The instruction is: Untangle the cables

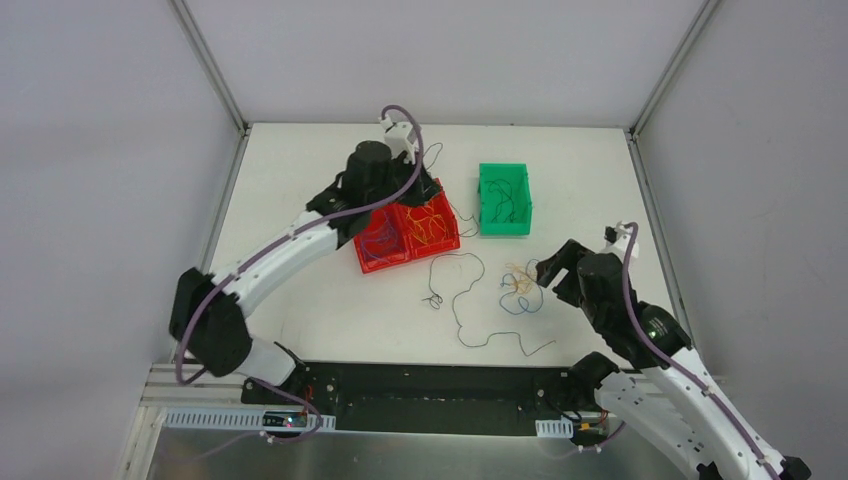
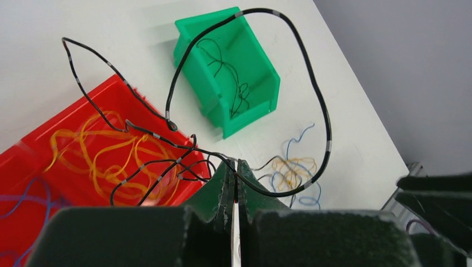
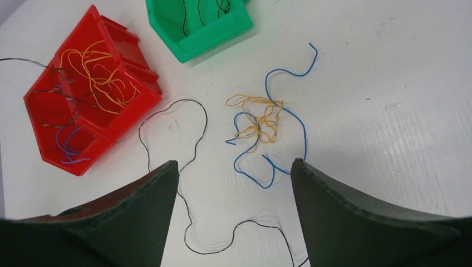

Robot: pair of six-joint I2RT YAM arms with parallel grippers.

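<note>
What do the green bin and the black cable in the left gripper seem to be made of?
Green bin: likely moulded plastic, uniform colour, slight sheen. Black cable, held by the left gripper: probably plastic-coated wire, since it arches unsupported in the air.

No readable text, brand or number in any view; black cable (image 2: 328, 130) shows pale bands only, no characters; red bins (image 1: 385, 265), green bin (image 1: 505, 230), tabletop (image 1: 330, 310) plain

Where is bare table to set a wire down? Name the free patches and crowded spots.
Free: the far-left corner of the table, left of the red bins; the far-right strip beyond the green bin; the near-left stretch between the left arm and the long black wire. Crowded: the middle, where that wire and the orange-blue tangle lie before the open right claw.
</note>
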